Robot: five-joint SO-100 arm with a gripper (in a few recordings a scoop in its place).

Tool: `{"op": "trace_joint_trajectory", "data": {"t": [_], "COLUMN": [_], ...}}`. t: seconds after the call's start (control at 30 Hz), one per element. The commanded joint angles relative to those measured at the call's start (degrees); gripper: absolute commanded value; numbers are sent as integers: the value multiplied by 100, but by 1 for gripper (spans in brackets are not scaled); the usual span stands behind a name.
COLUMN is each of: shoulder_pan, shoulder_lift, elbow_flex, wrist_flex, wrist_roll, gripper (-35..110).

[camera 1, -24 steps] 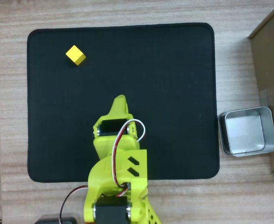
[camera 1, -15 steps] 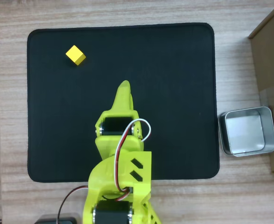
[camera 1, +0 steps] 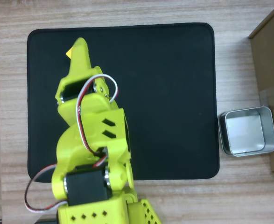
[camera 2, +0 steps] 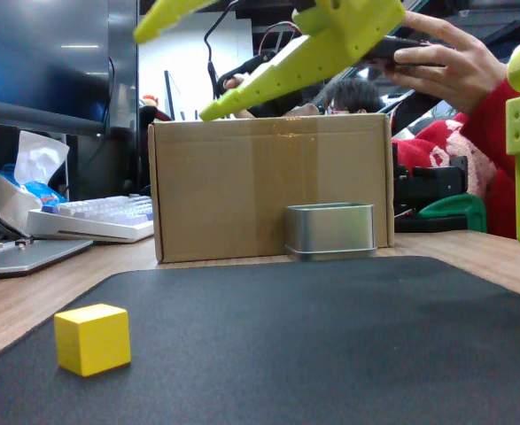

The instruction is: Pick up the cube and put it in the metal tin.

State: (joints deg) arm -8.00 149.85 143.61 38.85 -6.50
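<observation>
The small yellow cube (camera 2: 92,338) rests on the black mat (camera 2: 330,336) near its left front in the fixed view. From overhead, just a sliver of the cube (camera 1: 68,53) peeks out at the mat's far left corner, under the lime arm. My gripper (camera 2: 173,75) hangs high above the mat, open, its two fingers spread partway and nothing between them. Seen from above, the gripper (camera 1: 79,48) lies right over the cube. The silver metal tin (camera 1: 245,133) sits off the mat's right edge; in the fixed view the tin (camera 2: 330,230) stands before the box.
A brown cardboard box (camera 2: 268,186) stands behind the tin, and overhead the box (camera 1: 272,46) fills the right edge. A keyboard (camera 2: 100,217) lies at the left. A person's hand (camera 2: 446,62) shows at the upper right. The mat (camera 1: 174,84) lies on a wooden table.
The arm has swung left and stretched out toward the mat's far left corner, so the gripper now covers most of the cube. Cube and tin have not moved.
</observation>
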Motion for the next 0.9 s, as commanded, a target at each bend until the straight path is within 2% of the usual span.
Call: {"op": "trace_joint_trajectory", "data": {"t": [0.0, 0.27, 0.47, 0.87], "shoulder_pan": [-114, -378, -606, -615], "shoulder_lift": [-202, -1688, -2479, -5273], "elbow_flex": [-378, -2013, -2602, -3876], "wrist_flex": [-53, 589, 624, 1055], "wrist_roll": [-149, -1327, -1380, -1784], "gripper": [27, 27, 29, 33]}}
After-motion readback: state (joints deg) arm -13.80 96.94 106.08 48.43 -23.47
